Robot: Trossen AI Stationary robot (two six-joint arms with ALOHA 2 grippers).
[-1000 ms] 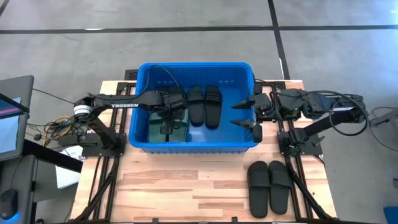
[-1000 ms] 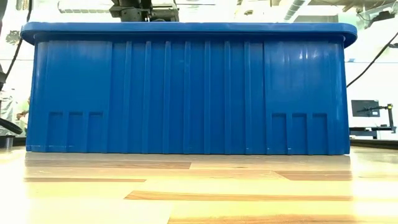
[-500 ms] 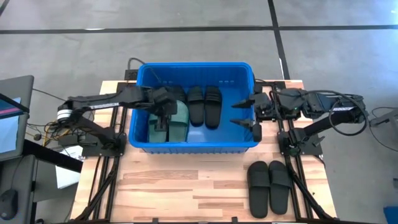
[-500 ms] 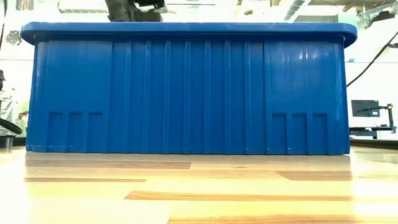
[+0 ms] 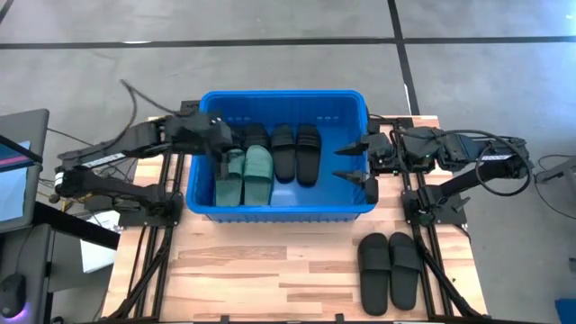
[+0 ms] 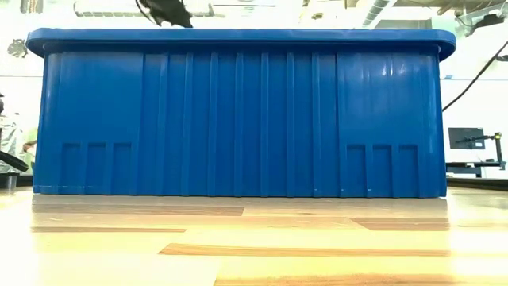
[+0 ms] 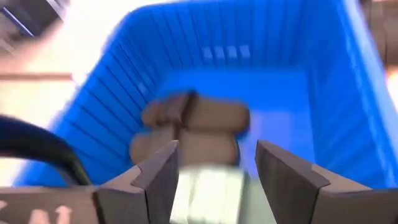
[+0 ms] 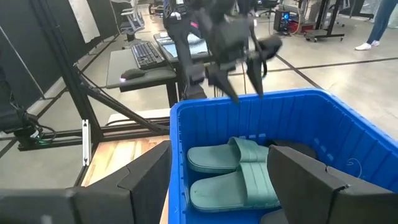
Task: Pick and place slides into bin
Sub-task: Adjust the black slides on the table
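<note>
Both arms are dark, nearly black, built from slim jointed links with black cables looping beside them. The left arm (image 5: 135,144) has a white band near its outer joint and a loose black cable arching above it. The right arm (image 5: 450,153) carries coiled black cabling. Each wrist ends in two flat, dark, wedge-shaped fingers (image 8: 149,171)
</note>
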